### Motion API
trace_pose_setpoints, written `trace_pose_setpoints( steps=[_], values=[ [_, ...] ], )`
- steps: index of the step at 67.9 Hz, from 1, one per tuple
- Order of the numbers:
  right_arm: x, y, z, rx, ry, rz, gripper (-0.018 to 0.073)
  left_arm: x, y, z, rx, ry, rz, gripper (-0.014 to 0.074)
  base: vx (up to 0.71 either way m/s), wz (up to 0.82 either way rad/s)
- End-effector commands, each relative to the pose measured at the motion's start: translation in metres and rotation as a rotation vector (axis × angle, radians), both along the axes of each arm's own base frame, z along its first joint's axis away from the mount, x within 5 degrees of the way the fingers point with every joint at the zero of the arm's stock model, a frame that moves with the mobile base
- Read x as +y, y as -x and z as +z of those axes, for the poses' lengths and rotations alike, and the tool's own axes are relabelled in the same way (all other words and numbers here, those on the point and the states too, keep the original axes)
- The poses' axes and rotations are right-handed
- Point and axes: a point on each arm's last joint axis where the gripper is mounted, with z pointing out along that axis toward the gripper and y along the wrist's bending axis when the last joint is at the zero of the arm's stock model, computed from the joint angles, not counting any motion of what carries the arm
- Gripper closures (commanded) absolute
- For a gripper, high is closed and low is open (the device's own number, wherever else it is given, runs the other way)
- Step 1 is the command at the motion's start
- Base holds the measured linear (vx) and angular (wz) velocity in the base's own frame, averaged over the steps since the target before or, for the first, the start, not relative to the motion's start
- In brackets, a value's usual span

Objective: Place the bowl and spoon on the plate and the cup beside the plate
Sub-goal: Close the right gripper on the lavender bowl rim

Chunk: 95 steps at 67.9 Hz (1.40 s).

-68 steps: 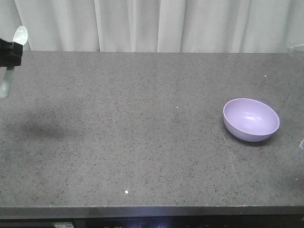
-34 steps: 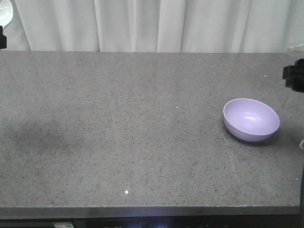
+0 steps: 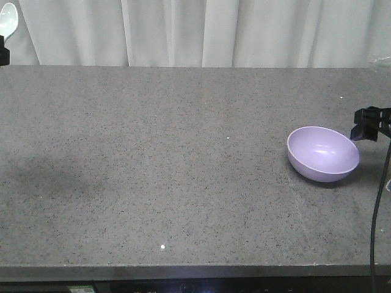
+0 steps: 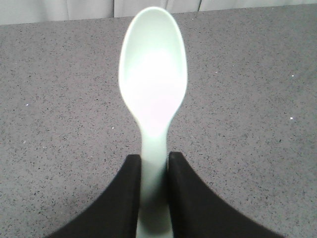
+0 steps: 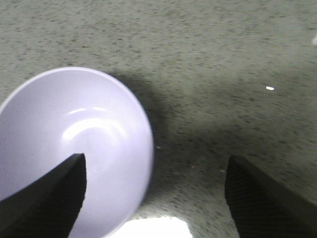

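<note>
The left tool [image 3: 2, 51] is cut off by the left edge of the exterior front-facing view, with the pale green spoon [image 3: 8, 17] standing up from it against the white curtain [image 3: 214, 30]. The right tool [image 3: 369, 121] is seen just beside the right rim of the lavender bowl [image 3: 322, 154], which is set upright on the grey speckled surface [image 3: 183, 171] near its right end; a black cable [image 3: 379, 207] is hung below that tool. In the left wrist view, the spoon's handle is pinched between 2 black fingers [image 4: 124, 198], its hollow turned to the camera. In the right wrist view, the 2 fingers are held wide apart with nothing gripped, 1 over the bowl's inside, 1 over bare surface.
</note>
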Motion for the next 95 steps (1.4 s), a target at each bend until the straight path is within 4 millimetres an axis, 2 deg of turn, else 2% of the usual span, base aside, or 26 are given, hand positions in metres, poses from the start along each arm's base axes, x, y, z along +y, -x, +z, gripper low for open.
trace_pose_setpoints(
  steps=[1,23,31,43,56,68,85,89,95],
  values=[
    [0.0,-0.007,0.018,-0.119,-0.028,0.028,0.0008,-0.001,0.007,0.02,-0.104,0.026,0.016,0.0604,0.0,0.0],
    [-0.003,-0.028,-0.028,-0.016,-0.056,0.056,0.0008,-0.001,0.007,0.019,-0.099,0.026,0.014,0.0604,0.0,0.0],
    [-0.004,-0.031,-0.036,0.003,-0.053,0.069,0.0011,-0.001,0.007,0.019,-0.095,0.025,0.012,0.0604,0.0,0.0],
    [-0.004,-0.031,-0.037,0.002,-0.054,0.069,0.0059,-0.001,0.007,0.019,-0.094,0.025,0.012,0.0604,0.0,0.0],
    [-0.004,-0.031,-0.037,0.005,-0.06,0.07,0.0164,-0.001,0.007,0.019,-0.093,0.027,0.012,0.0604,0.0,0.0],
    [-0.003,-0.032,-0.038,0.003,-0.078,0.064,0.0337,-0.001,0.007,0.019,-0.093,0.027,0.012,0.0604,0.0,0.0],
    [-0.002,-0.038,-0.056,0.044,-0.108,0.074,0.054,-0.001,0.007,0.019,-0.094,0.027,0.012,0.0604,0.0,0.0],
    [-0.002,-0.038,-0.055,0.036,-0.115,0.067,0.0574,-0.001,0.007,0.019,-0.094,0.027,0.012,0.0604,0.0,0.0],
    [-0.001,-0.04,-0.047,0.009,-0.118,0.077,0.0569,-0.001,0.007,0.019,-0.094,0.027,0.012,0.0604,0.0,0.0]
  ],
)
